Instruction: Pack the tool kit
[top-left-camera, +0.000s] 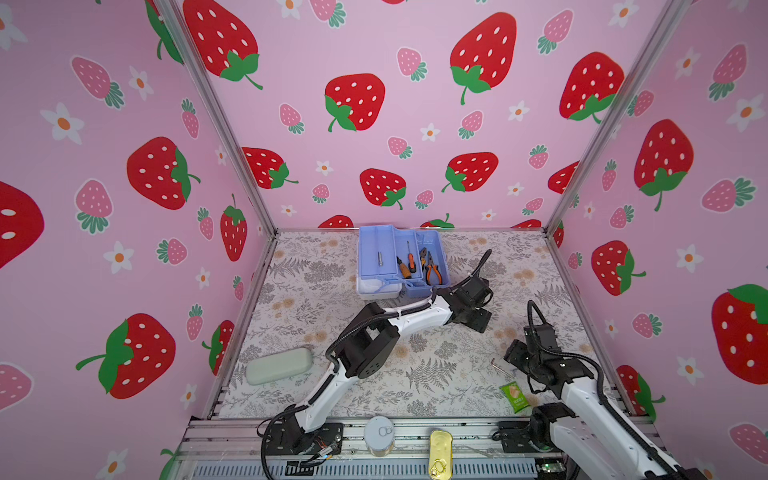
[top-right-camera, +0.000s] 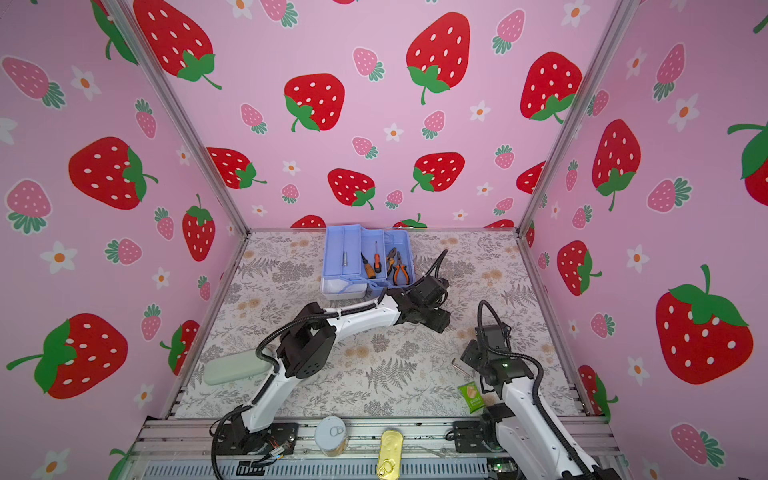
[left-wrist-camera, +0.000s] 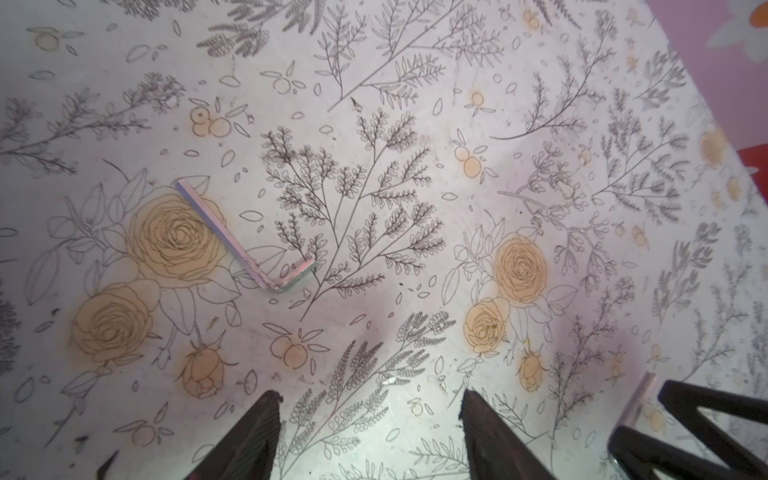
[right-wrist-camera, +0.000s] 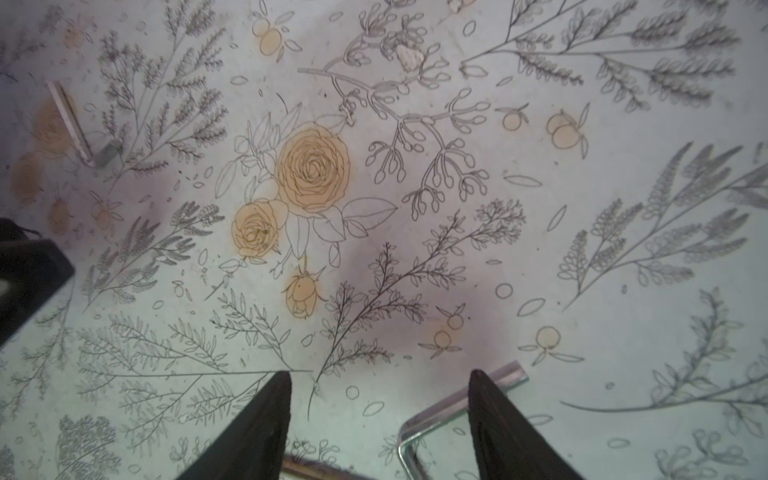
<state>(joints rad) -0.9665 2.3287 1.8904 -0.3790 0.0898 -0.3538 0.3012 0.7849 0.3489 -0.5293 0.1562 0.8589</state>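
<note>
Two pairs of jaws are hovering wide and empty, seemingly for pickups: one hex key (right-wrist-camera: 436, 411) is lying partly between the right jaws, a second hex key (left-wrist-camera: 226, 232) ahead of the left jaws, the tool kit (top-left-camera: 370, 249) behind them.

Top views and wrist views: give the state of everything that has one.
tool kit case, open
pliers, in the case
screwdrivers, in the case
left hand, open, empty
right hand, open
hex key, loose on the table
second hex key, on the table under right hand
green case, shut
</note>
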